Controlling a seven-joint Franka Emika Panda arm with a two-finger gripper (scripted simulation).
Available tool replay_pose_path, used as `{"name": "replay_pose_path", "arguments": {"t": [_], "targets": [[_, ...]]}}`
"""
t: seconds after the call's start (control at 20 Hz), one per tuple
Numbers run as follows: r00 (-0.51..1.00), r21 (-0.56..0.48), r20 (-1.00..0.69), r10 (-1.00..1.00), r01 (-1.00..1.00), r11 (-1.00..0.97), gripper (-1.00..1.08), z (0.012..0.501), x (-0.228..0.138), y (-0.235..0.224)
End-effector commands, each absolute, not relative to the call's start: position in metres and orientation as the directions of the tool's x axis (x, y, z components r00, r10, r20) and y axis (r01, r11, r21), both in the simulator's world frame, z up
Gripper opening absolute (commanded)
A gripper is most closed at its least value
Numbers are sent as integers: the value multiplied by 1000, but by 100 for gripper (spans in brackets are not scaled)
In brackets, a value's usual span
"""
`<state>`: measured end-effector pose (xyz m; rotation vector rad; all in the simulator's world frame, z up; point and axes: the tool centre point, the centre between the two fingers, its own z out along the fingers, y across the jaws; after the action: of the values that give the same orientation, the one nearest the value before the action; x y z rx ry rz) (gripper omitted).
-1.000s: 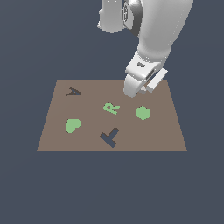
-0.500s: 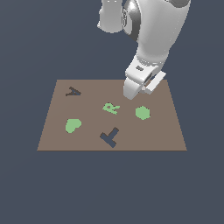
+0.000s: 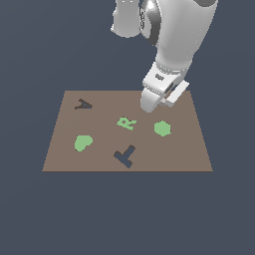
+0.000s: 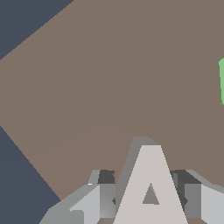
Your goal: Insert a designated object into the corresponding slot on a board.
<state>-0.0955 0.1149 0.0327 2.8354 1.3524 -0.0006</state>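
Note:
The brown board (image 3: 184, 149) lies flat, with a dark A shape (image 3: 83, 104), a dark T shape (image 3: 124, 156), a green R (image 3: 126, 123), a green hexagon (image 3: 162, 128) and a green heart-like blob (image 3: 82, 143) on it. My gripper (image 3: 149, 107) hovers over the board's far side, above and between the R and the hexagon. In the wrist view the gripper (image 4: 150, 199) is shut on a pale grey A-shaped piece (image 4: 150, 183), with the bare board (image 4: 109, 87) below it. The held piece is hidden by the hand in the exterior view.
The board lies on a dark blue-grey ground (image 3: 30, 214). The white arm (image 3: 179, 45) rises from the gripper toward the far side. A sliver of a green shape (image 4: 222, 81) shows at the edge of the wrist view.
The gripper stays at almost the same spot over the board's far side; the upper arm has shifted only slightly.

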Motion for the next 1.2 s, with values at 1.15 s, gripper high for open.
{"name": "replay_pose_path", "arguments": {"t": [1.15], "targets": [[503, 0, 0, 864, 864, -503, -100, 36, -107, 17]]}}
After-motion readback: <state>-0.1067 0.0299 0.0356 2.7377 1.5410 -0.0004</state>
